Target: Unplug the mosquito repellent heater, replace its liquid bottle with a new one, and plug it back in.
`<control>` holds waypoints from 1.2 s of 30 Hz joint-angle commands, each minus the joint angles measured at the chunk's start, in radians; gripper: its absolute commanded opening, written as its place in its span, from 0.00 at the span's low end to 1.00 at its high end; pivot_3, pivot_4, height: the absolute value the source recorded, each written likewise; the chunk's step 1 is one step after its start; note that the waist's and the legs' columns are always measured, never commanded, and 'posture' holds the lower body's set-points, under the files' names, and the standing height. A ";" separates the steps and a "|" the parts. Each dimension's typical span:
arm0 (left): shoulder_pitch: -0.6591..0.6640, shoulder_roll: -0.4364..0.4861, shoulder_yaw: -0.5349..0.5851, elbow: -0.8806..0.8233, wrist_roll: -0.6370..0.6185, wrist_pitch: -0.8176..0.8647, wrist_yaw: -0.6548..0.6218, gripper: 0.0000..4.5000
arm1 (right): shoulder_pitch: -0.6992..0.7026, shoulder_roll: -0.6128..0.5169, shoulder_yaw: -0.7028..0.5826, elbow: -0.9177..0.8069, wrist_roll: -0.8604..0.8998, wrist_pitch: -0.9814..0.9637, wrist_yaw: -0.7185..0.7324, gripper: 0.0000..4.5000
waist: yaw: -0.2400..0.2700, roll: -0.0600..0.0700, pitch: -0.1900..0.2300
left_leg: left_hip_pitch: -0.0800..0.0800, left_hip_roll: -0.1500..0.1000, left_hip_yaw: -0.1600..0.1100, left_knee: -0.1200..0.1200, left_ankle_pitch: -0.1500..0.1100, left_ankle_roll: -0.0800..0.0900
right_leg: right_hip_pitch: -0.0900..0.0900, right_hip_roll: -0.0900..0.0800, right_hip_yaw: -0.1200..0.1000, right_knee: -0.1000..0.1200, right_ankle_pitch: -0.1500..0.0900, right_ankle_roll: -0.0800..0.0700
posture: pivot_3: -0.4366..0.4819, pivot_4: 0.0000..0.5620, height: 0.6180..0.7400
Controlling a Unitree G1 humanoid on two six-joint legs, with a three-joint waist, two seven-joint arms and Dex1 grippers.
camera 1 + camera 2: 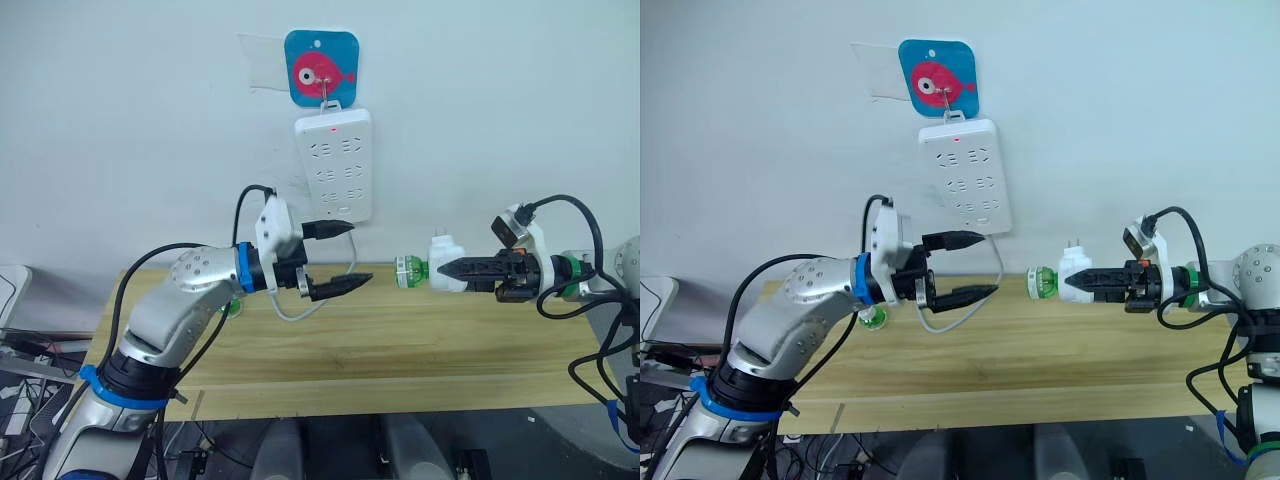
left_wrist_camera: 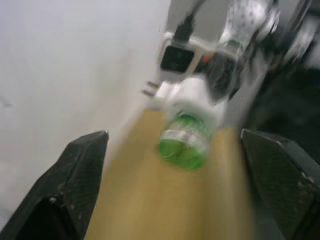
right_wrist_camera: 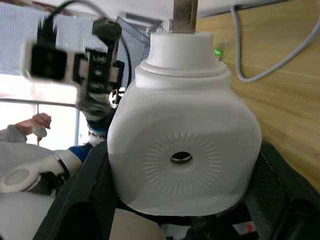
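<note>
The right pincer [image 1: 445,268], arm stretched sideways above the surface [image 1: 400,340], grips the mosquito repellent heater [image 1: 447,262], its liquid bottle [image 1: 409,271] pointing left. Facing it, the left pincer [image 1: 352,255] gapes wide and empty.

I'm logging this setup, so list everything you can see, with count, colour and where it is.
Mosquito repellent heater: one, white, held sideways above the table.
Liquid bottle: one, green, fitted in the heater.
Second green bottle: one, on the table behind the left arm.
Power strip: one, white, on the wall.
Fish hook: one, blue and pink, above the strip.
Cable: one, white, on the table.
Table: one, wooden.
Left gripper: open.
Right gripper: shut on the heater.
</note>
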 commanded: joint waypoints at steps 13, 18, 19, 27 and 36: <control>-0.176 -0.221 0.011 0.467 0.785 -0.936 0.462 1.00 | -0.036 -0.010 0.036 -0.033 0.184 0.008 -0.025 0.66 | 0.018 0.000 0.000 | -0.002 0.001 0.003 0.003 -0.005 0.009 | -0.001 -0.006 0.002 0.000 0.003 0.005 | 0.38 0.38 1.00; -0.204 -0.232 -0.004 0.491 0.836 -0.951 0.540 1.00 | -0.033 -0.016 0.039 -0.036 0.238 0.008 -0.062 0.66 | 0.017 0.000 0.000 | -0.002 0.001 0.001 0.003 -0.005 0.010 | -0.001 -0.006 0.002 0.000 0.003 0.005 | 0.37 0.38 1.00; -0.208 -0.233 -0.006 0.493 0.843 -0.953 0.551 1.00 | -0.032 -0.017 0.039 -0.036 0.245 0.008 -0.068 0.66 | 0.017 0.000 0.000 | -0.002 0.001 0.001 0.003 -0.005 0.009 | -0.001 -0.006 0.002 0.000 0.003 0.005 | 0.37 0.38 1.00; -0.229 -0.228 -0.032 0.505 0.848 -0.993 0.593 0.73 | -0.019 -0.020 0.038 -0.047 0.284 0.008 -0.102 0.66 | 0.017 0.000 0.000 | -0.002 0.001 0.001 0.003 -0.005 0.010 | -0.001 -0.007 0.002 0.000 0.003 0.005 | 0.37 0.38 1.00; -0.149 -0.198 -0.203 0.404 0.378 -0.723 0.289 0.50 | -0.009 -0.028 0.033 -0.067 0.272 0.008 -0.111 0.66 | 0.016 0.000 0.000 | -0.002 0.002 0.000 0.003 -0.005 0.010 | -0.001 -0.007 0.002 0.000 0.003 0.005 | 0.36 0.36 1.00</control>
